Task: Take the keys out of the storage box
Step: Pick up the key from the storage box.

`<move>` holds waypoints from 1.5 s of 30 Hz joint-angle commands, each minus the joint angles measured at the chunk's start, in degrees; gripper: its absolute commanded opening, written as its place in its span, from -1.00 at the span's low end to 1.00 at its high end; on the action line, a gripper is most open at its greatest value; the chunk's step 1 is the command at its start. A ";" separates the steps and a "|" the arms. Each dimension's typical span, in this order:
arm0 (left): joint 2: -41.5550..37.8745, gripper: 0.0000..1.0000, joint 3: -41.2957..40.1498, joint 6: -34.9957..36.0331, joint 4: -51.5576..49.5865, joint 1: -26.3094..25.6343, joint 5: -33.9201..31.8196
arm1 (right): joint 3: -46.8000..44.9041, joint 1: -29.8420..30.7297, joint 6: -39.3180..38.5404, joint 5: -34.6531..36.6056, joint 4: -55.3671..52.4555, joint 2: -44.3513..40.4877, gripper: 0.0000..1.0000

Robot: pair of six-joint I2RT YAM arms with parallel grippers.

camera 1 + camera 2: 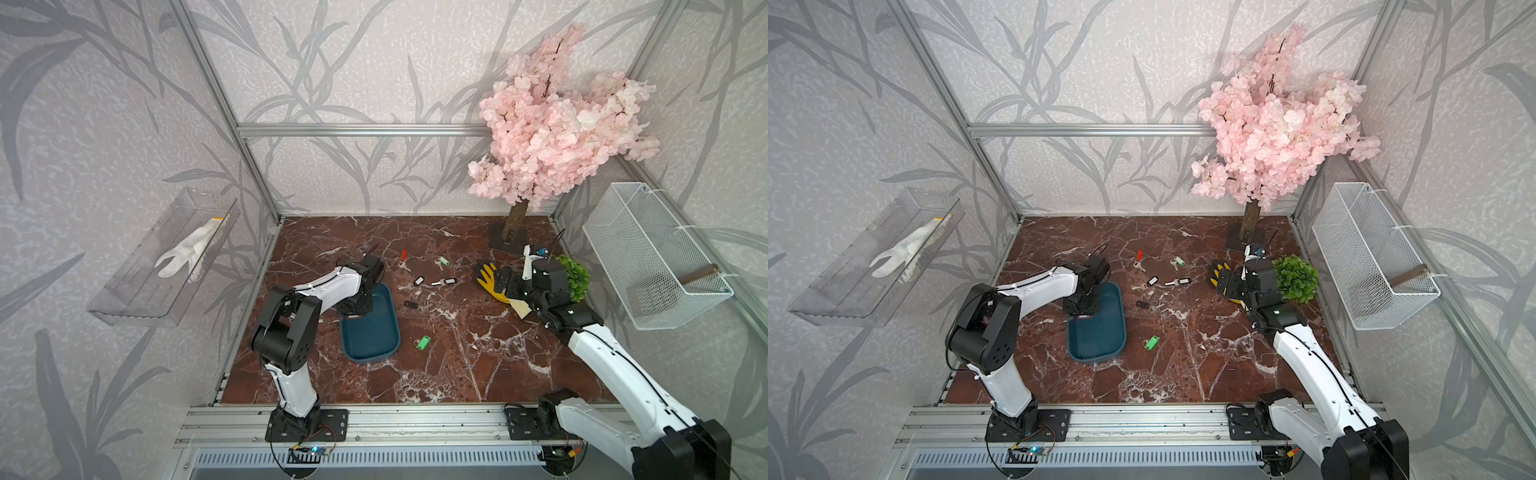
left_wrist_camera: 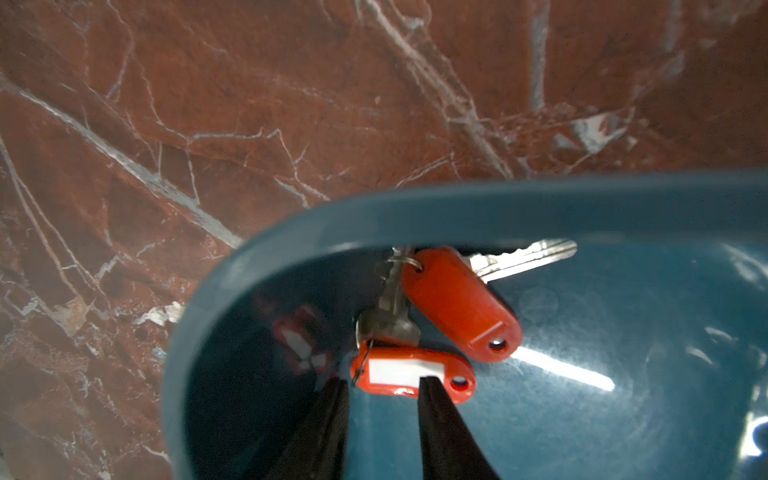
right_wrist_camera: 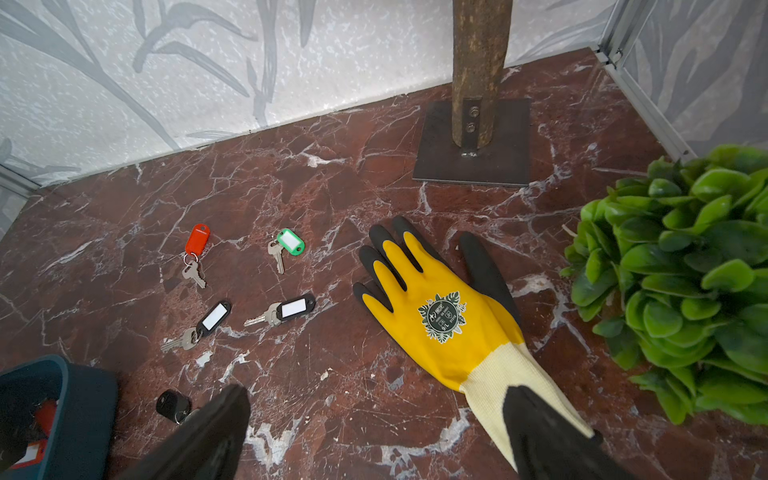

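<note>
Though the storage box (image 2: 291,224) wall crowds the keys (image 2: 457,303), the left hand (image 2: 382,384) stands part-spread astride one.

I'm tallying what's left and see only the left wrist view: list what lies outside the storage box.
Observer: Six keys lie on the table: one red-tagged, two green, three black, the others here and here.
Operator: Report the right hand.
Observer: The right hand hangs open by a yellow glove's cuff, holding nothing.
Operator: Place the box for me.
Observer: The storage box sits on the table's left side, its far end covered by the left arm.
</note>
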 commanded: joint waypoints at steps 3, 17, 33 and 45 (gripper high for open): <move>1.34 -0.36 -0.62 -0.50 1.19 0.26 0.81 | -0.43 -0.27 -0.14 0.24 0.59 -0.78 0.98; 3.68 -0.42 0.76 -0.37 3.15 -1.83 4.60 | -0.55 -0.27 0.15 0.17 0.77 -0.78 0.98; -1.89 -0.36 2.01 -0.52 -0.72 -1.02 -0.91 | -0.54 -0.27 0.03 0.16 0.97 -0.45 0.98; 1.73 -0.37 2.20 -0.22 1.25 -0.22 0.10 | -0.44 -0.27 -0.22 0.35 0.74 -0.69 0.98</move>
